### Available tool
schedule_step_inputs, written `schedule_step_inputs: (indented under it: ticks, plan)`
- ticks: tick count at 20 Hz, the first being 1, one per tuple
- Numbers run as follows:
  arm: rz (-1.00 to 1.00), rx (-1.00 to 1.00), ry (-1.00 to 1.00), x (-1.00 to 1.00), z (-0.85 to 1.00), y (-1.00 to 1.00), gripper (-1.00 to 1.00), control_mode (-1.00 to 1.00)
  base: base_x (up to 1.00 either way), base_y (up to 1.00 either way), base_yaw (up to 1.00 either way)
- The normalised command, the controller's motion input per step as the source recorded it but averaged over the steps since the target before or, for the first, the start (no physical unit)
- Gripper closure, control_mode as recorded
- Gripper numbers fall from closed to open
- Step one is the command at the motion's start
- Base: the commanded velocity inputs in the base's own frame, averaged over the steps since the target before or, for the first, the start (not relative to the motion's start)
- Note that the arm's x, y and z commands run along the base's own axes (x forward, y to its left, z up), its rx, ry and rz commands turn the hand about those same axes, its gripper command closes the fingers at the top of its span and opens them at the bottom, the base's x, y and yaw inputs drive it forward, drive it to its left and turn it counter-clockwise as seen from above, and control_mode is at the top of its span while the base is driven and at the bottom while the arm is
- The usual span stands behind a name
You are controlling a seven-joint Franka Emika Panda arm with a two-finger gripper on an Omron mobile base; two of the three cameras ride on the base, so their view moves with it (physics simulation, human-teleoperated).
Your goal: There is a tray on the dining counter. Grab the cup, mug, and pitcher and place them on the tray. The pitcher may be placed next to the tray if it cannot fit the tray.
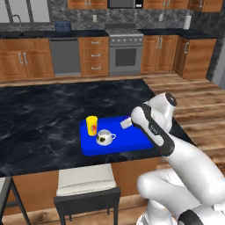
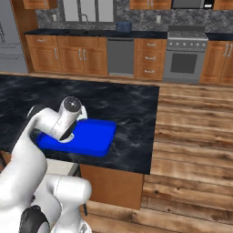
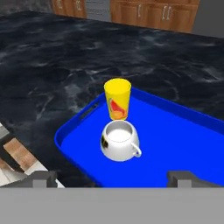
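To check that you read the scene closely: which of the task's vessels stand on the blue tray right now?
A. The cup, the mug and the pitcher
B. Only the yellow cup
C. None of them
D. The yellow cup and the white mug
D: the yellow cup and the white mug both stand upright inside the rim of the blue tray, close together, and no pitcher stands on it.

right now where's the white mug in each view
left base view: the mug stands on the blue tray, lower middle, just right of and in front of the yellow cup.
right base view: partly visible; the mug's lower edge shows just below the arm, on the tray's left part.
hand view: centre, mug just below the cup.
shared landmark: the blue tray on the black counter.
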Motion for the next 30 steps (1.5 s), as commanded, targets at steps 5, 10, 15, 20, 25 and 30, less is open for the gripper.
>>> schedule_step_inputs:
  ticks: [5,10,15,20,25,30]
  plan:
    - [-0.30,-0.03,0.07,-0.55,0.41,-0.41,-1.00,-1.00,0.00,0.00,0.00]
    - [-0.29,-0.03,0.05,-0.50,0.51,-0.36,-1.00,-1.00,0.00,0.00,0.00]
    - [-0.24,-0.03,0.09,-0.38,0.71,-0.29,-1.00,-1.00,0.00,0.00,0.00]
    - [-0.19,0.00,0.08,-0.39,0.82,-0.18,-1.00,-1.00,0.00,0.00,0.00]
    - [-0.02,0.00,0.00,-0.41,0.87,0.00,-1.00,-1.00,0.00,0.00,0.00]
    - [0.03,0.00,0.00,-0.59,0.66,0.00,-1.00,-1.00,0.00,0.00,0.00]
